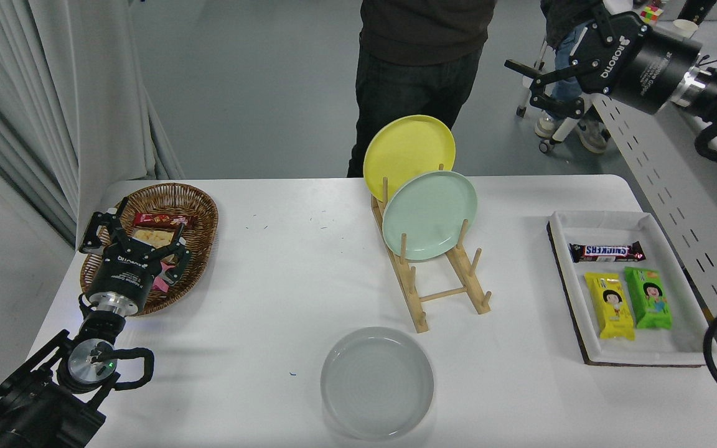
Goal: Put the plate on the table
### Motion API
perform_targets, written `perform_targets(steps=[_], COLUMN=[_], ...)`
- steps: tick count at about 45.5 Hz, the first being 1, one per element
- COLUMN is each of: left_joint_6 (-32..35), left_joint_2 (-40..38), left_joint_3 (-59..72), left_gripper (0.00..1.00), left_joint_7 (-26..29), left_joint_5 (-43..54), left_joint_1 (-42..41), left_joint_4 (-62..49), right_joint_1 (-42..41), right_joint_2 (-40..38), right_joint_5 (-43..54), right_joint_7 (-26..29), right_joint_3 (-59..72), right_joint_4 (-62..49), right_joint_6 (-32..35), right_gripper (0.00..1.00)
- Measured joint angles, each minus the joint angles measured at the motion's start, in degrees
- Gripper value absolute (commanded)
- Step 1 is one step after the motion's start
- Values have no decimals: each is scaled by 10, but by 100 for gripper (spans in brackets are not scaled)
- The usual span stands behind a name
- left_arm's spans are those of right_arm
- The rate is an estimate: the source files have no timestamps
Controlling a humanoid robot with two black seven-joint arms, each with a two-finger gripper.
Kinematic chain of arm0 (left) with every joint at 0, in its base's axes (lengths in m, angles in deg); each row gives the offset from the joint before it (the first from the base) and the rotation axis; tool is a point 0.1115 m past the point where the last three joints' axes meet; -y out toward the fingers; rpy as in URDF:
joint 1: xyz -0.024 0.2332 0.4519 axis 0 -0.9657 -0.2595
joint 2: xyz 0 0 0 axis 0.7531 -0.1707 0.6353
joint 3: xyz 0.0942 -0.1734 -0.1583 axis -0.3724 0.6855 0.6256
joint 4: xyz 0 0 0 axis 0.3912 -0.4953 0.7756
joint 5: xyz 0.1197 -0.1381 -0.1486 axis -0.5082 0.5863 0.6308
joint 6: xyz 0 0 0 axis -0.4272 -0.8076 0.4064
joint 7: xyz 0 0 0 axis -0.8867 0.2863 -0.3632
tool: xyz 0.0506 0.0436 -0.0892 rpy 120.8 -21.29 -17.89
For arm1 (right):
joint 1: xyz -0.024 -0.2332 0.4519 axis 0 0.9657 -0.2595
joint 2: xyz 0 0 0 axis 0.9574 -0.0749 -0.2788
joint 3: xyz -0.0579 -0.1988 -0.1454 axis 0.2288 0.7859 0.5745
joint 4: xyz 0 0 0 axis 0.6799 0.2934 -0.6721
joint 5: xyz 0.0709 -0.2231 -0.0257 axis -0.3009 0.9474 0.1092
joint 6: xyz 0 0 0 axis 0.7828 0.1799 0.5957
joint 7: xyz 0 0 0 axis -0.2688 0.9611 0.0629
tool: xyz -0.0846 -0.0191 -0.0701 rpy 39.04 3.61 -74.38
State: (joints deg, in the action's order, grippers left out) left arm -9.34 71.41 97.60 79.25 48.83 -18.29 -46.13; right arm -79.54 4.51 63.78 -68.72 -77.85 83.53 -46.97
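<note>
The white table (284,274) fills most of the view and carries every item listed below. A person in dark clothing (424,56) stands at its far edge, behind the rack. The left arm is parked at the lower left, its left gripper (131,239) hanging over the near rim of a woven basket (200,205) with its fingers spread and nothing between them. The right arm enters from the upper right, raised well above and beyond the table's far right corner; the right gripper (536,81) is released, its jaws apart and empty. A white tray with a dark edge (607,358) lies at the table's right side and holds a Snickers bar (606,251), a yellow snack packet (609,305) and a green snack packet (647,297) side by side. A wooden dish rack (439,292) stands near the centre, with a yellow plate (405,149) upright in its far slot and a mint-green plate (430,214) upright just in front of it. The plate (376,382), pale grey, lies flat on the table near the front edge, apart from the rack and from both grippers. The basket contains a few small wrapped snacks.
</note>
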Motion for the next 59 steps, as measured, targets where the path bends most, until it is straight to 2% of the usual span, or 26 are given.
perform_targets(steps=[17,40,59], left_joint_6=[0,0,0], left_joint_2=[0,0,0], left_joint_3=[0,0,0], left_gripper=[98,98,98], left_joint_7=[0,0,0], left_joint_5=[0,0,0], left_joint_1=[0,0,0], left_joint_4=[0,0,0], right_joint_1=[57,159,218], right_joint_2=[22,44,111], right_joint_5=[15,18,17], right_joint_7=[-32,-38,-38], right_joint_3=[-1,9,-125], right_joint_4=[-106,-147,-210], right_joint_6=[-1,0,-32], right_gripper=[100,100,100])
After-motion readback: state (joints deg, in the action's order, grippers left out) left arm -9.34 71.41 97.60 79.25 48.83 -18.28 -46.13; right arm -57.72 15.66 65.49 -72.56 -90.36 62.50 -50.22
